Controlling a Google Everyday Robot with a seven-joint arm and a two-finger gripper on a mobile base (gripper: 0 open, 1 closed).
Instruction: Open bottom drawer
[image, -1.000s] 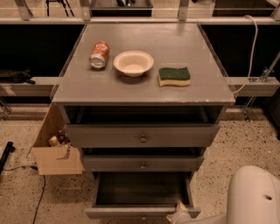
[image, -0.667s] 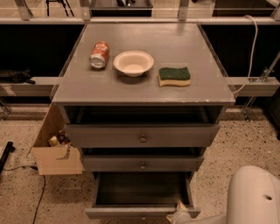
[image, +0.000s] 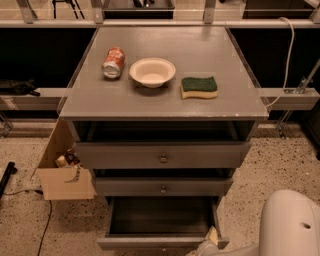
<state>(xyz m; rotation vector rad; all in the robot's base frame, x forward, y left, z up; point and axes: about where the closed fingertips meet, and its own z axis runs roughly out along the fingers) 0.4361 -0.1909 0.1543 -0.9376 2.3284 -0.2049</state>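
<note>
The bottom drawer of the grey cabinet stands pulled far out toward me, and its dark, empty inside shows. Its flat front runs along the lower edge of the camera view, and its knob is barely in view there. My gripper is at the right end of that front, low in the view and partly cut off by the frame. The white arm fills the lower right corner. The middle drawer and top drawer each stick out a little.
On the cabinet top lie a tipped red can, a white bowl and a green-and-yellow sponge. An open cardboard box stands on the speckled floor left of the cabinet. A cable trails beside it.
</note>
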